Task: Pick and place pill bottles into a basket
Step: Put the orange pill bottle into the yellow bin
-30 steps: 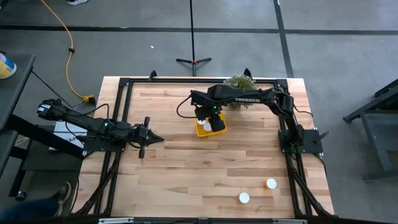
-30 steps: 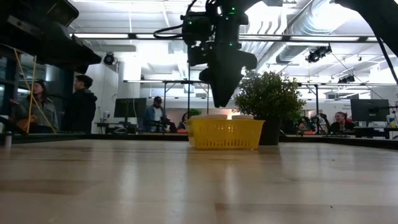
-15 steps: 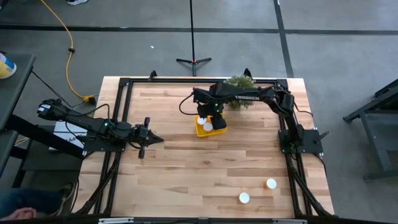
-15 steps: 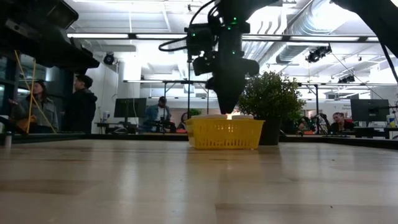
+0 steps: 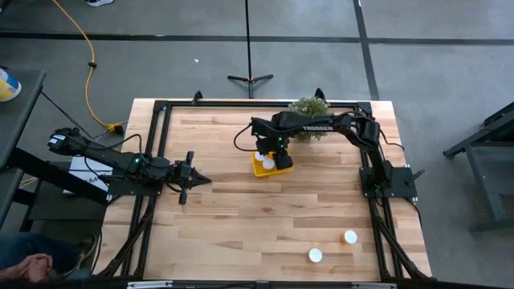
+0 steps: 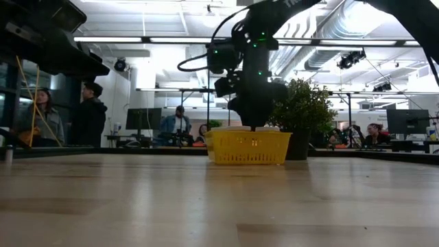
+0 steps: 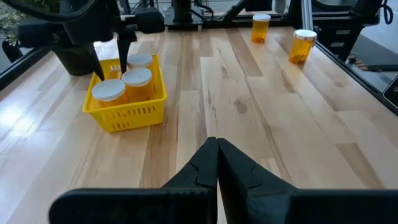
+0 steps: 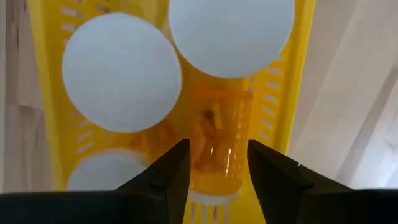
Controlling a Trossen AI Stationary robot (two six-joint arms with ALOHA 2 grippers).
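The yellow basket (image 5: 259, 168) stands at the table's far middle, beside the potted plant (image 5: 309, 107). Three white-capped pill bottles (image 8: 121, 71) stand in it. My right gripper (image 5: 275, 156) points down into the basket (image 6: 248, 147), shut on another orange pill bottle (image 8: 214, 143). Two more bottles (image 5: 316, 255) (image 5: 350, 237) stand upright on the table near the front right; they also show in the left wrist view (image 7: 303, 45). My left gripper (image 5: 202, 179) waits shut and empty, well above the table's left side. My right gripper pinches the pill bottle's orange body (image 8: 214, 162) between its two fingers (image 8: 180, 165), coming from above and pointing down. The bottle reaches down inside the basket beside the other bottles. Its white cap shows, but I cannot tell whether it rests on the basket floor.
The bushy plant (image 6: 298, 110) stands right behind the basket. Black frame rails run along the table's edges (image 5: 161, 160). Bare wood lies between the basket and the front bottles. A person's hand (image 5: 28, 266) shows off the table's near left; people stand in the room beyond.
My right gripper has gone down, a little toward the far edge, carrying the orange bottle from above the basket down inside it among the other bottles.
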